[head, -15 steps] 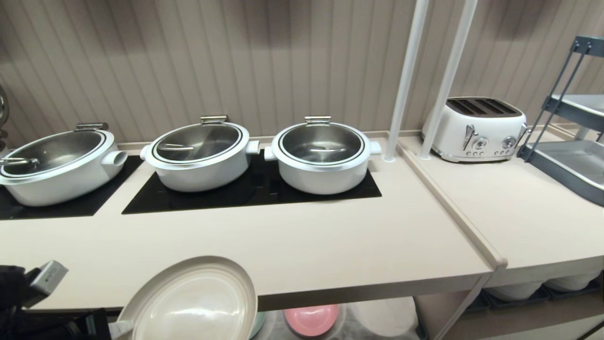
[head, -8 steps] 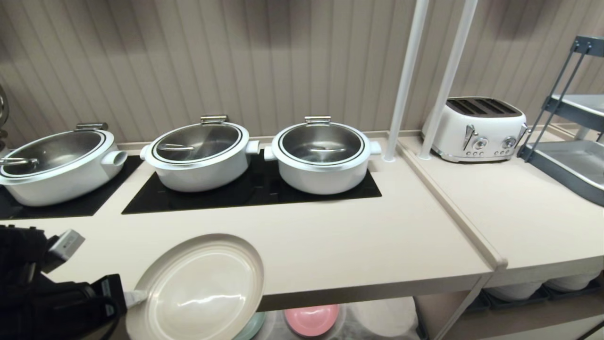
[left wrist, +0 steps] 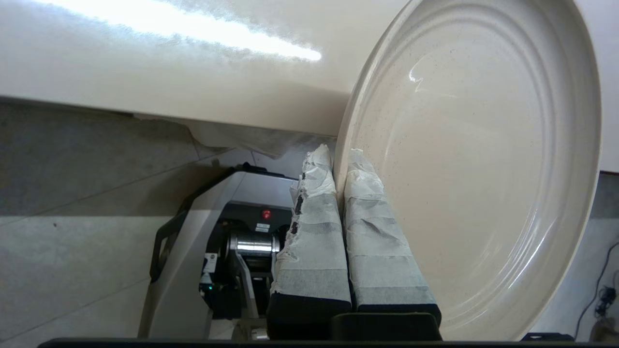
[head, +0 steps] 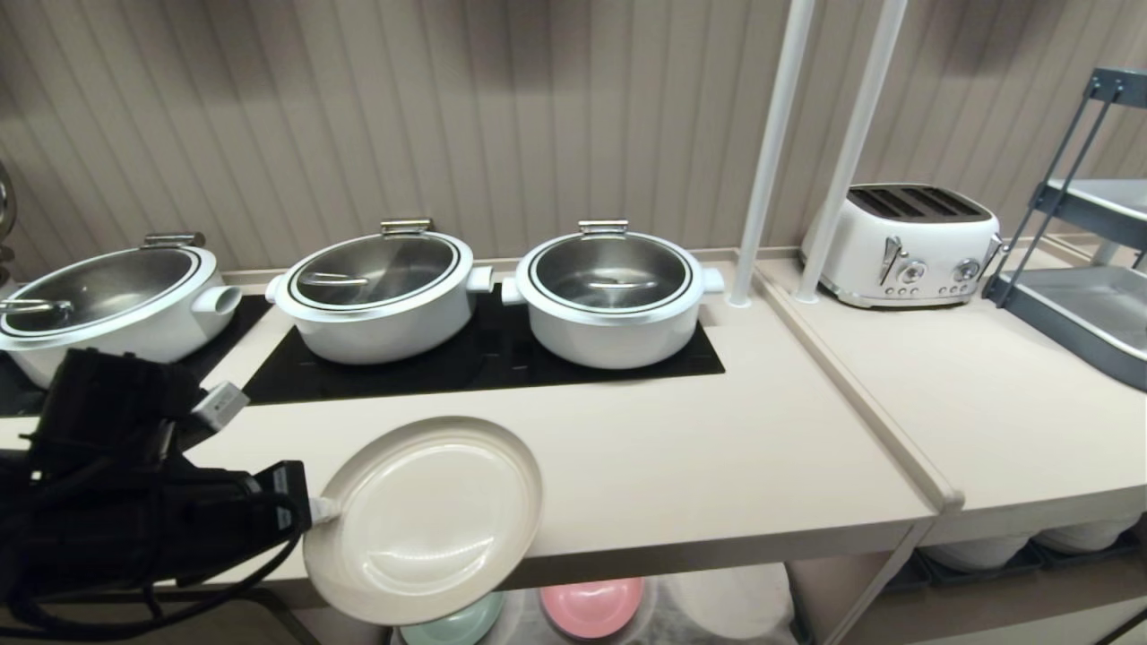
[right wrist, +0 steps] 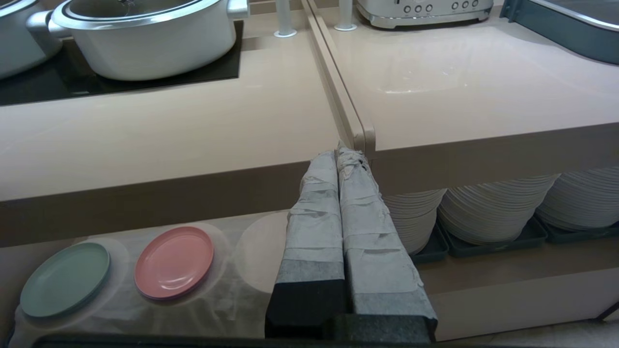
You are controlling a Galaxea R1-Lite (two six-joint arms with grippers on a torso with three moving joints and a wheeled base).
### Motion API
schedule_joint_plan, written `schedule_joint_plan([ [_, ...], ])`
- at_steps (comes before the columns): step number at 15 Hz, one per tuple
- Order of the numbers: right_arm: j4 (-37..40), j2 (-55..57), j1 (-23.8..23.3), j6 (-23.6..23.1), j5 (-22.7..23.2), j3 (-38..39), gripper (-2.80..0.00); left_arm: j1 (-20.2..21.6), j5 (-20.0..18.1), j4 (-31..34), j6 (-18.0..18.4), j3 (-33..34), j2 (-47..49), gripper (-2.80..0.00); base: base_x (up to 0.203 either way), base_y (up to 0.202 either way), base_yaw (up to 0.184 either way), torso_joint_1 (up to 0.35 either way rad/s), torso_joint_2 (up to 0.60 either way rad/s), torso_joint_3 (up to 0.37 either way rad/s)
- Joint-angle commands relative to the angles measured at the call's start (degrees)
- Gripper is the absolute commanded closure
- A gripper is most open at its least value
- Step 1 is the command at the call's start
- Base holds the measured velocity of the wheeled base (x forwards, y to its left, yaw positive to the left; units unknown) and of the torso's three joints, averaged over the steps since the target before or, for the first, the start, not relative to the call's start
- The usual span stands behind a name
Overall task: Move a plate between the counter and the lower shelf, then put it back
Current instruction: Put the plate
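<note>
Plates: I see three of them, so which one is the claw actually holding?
The cream plate, pinched at its rim by the left claw above the counter's front edge. The mint-green plate and pink plate lie on the lower shelf.

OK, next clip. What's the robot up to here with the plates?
The left gripper is shut on the rim of a round glossy cream-beige plate, holding it tilted, partly over the front edge of the long pale beige counter. Nothing shows it resting there yet. In the cloth-draped lower shelf below lie a mint-green plate and a pink plate. The right gripper is shut and empty, parked in front of the counter's edge.
</note>
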Motion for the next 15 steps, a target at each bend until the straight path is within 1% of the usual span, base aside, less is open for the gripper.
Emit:
schedule_joint_plan([
  [1,0.0,0.0,0.0,0.0,0.0,0.0,0.00,-1.1,0.0,-0.4,-0.2,-2.3,4.6,0.00,0.000,0.000,0.000,0.000,0.00,0.000],
  [6,0.0,0.0,0.0,0.0,0.0,0.0,0.00,-4.5,0.5,-6.6,0.0,-7.8,14.8,0.00,0.000,0.000,0.000,0.000,0.00,0.000],
  [9,0.0,0.0,0.0,0.0,0.0,0.0,0.00,-7.1,0.9,-7.2,-0.3,-12.2,20.6,0.00,0.000,0.000,0.000,0.000,0.00,0.000],
  [12,0.0,0.0,0.0,0.0,0.0,0.0,0.00,-9.7,2.4,-7.3,-0.5,-17.5,26.7,0.00,0.000,0.000,0.000,0.000,0.00,0.000],
  [15,0.0,0.0,0.0,0.0,0.0,0.0,0.00,-12.2,3.0,-7.3,-2.5,-23.6,32.2,0.00,0.000,0.000,0.000,0.000,0.00,0.000],
])
